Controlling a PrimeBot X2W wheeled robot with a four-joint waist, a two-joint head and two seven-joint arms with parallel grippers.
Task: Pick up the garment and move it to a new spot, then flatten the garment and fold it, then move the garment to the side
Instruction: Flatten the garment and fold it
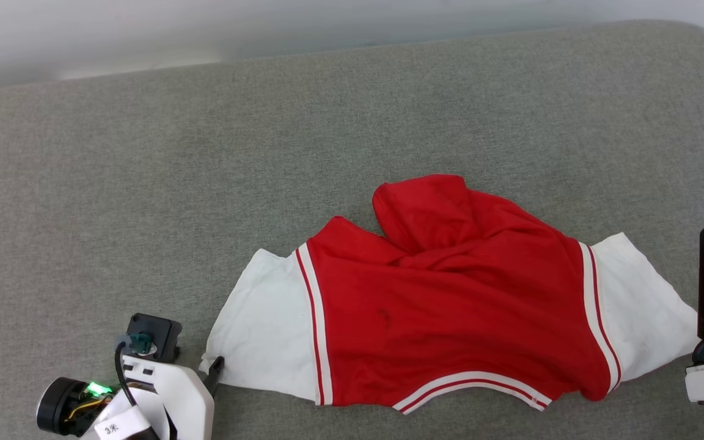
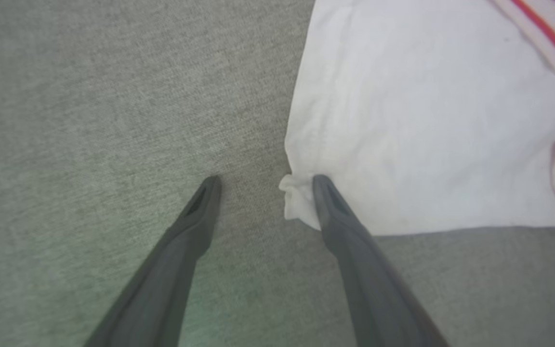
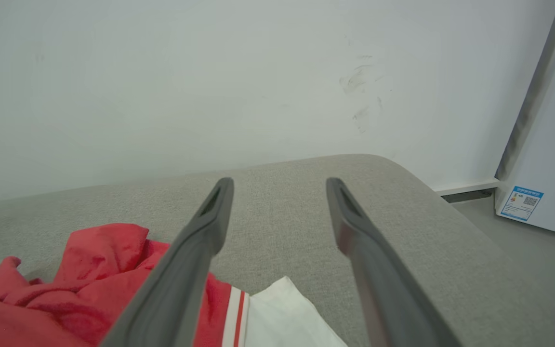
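At near-left sleeve corner, left gripper [image 2: 265, 179] is held spread, one finger touching garment [image 1: 450, 318], likely for a flattening pull; right gripper [image 3: 280, 180] is parked spread by right sleeve.

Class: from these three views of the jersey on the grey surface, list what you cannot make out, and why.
- Head view: the garment is bunched; its own folds hide its far hem and underside.
- Right tool: the head view's right edge cuts it off.
- Left wrist view: a fingertip of the left tool hides the bit of the sleeve corner under it.
- Right wrist view: the label is too small to read.
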